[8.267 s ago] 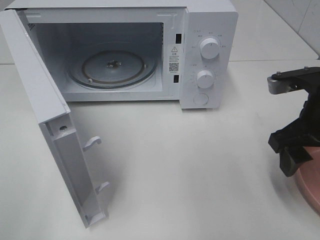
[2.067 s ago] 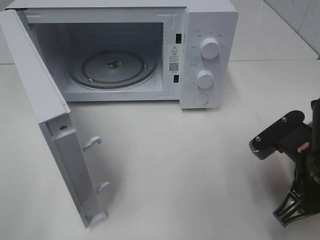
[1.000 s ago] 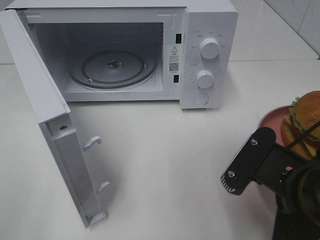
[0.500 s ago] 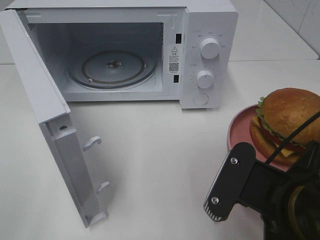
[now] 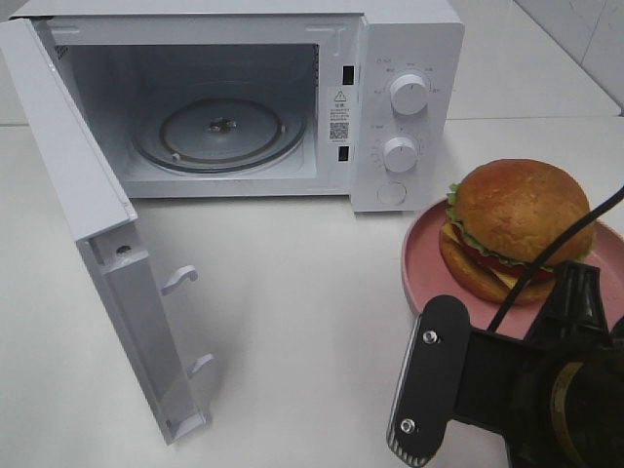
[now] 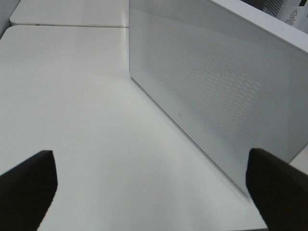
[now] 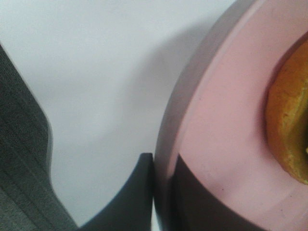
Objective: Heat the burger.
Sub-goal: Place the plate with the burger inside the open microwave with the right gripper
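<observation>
Right jaws: clamped on the rim of the plate (image 7: 226, 120), one finger under the edge and one on top; in the high view the right gripper (image 5: 575, 292) sits at the plate's 5 o'clock side.
Left jaws: wide apart, holding nothing; the left gripper (image 6: 149, 185) looks along the outer face of the door (image 6: 216, 91), out of sight in the high view.
Burger: the burger (image 5: 517, 229) rests on the plate (image 5: 424, 268), toward the plate's far half, at about 4 o'clock from the microwave (image 5: 409, 107) and just beside its front right corner.
Microwave: door (image 5: 88, 224) swung fully open toward 7 o'clock; glass turntable (image 5: 219, 132) bare inside.
Counter: the counter (image 5: 292, 322) is bare between plate and cavity.
Step, as I judge it: carry the plate toward 10 o'clock, into the cavity; not yet in.
Risk, tilt: the grip is on one edge only, with the burger's weight away from it; the plate may sag or pivot in the jaws, and the burger may slide off.
Risk, frame: plate or bun may clip the control panel post or the cavity's top edge if the path cuts the corner.
Risk, stack: a jerk may shift the bun off the lettuce and tomato.
Risk, door: the left arm is close to the door; a nudge may swing it into the plate's path.
</observation>
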`<state>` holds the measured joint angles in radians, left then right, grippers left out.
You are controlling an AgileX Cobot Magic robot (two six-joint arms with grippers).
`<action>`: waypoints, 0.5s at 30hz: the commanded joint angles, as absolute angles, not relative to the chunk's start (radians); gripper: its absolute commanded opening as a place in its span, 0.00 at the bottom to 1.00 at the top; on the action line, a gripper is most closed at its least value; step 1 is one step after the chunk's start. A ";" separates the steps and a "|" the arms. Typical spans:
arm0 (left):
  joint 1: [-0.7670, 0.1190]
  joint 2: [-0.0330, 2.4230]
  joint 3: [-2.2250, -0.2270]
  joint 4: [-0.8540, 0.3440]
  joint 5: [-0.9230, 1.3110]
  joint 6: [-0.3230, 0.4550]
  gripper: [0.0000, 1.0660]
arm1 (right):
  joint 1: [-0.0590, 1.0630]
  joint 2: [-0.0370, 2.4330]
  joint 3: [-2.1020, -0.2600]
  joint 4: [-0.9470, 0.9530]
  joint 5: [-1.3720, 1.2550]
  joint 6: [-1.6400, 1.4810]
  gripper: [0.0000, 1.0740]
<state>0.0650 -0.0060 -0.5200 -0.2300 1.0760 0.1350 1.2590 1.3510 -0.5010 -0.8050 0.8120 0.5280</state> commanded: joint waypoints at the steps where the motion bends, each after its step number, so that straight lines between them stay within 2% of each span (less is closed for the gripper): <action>1: 0.063 -0.009 -0.518 -0.231 1.072 0.134 0.94 | 1.263 1.346 -0.501 -0.896 0.805 0.499 0.00; 15: 0.063 -0.009 -0.518 -0.231 1.072 0.134 0.94 | 1.263 1.346 -0.502 -0.926 0.728 0.406 0.00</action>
<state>0.0650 -0.0060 -0.5200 -0.2300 1.0760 0.1350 1.2590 1.3510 -0.5010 -0.8680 0.7140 0.4160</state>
